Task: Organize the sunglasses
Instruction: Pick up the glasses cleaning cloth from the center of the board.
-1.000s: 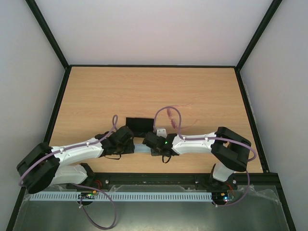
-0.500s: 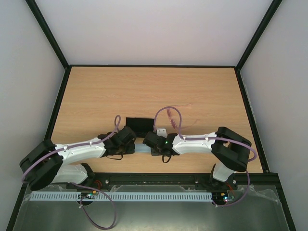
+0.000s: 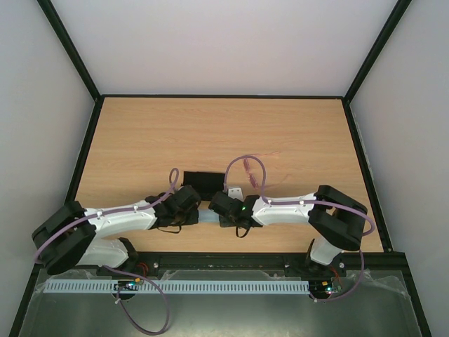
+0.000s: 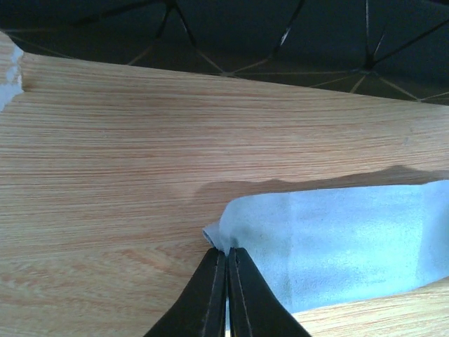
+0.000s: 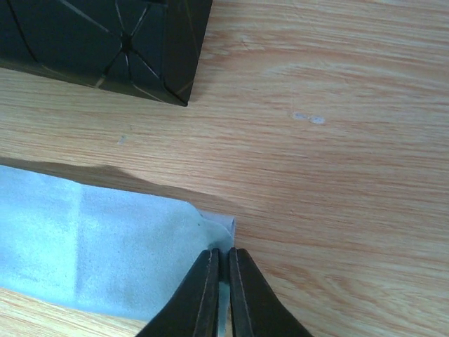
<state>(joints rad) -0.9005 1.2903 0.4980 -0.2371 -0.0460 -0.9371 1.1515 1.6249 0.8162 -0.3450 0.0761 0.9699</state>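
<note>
**Both arms pinch the cloth near the case**

The left fingers (image 4: 207, 288) are clenched on one corner of the blue cloth (image 4: 337, 239). The right fingers (image 5: 203, 288) are clenched on the opposite corner of the same cloth. The cloth is stretched a little above the wooden table (image 3: 140, 133), just on the near side of the black case (image 3: 200, 181), and I see it between the two wrists. The sunglasses (image 3: 266, 154) lie to the right of the case and a little beyond it. They are only a faint pink shape, and nothing touches them.
</note>
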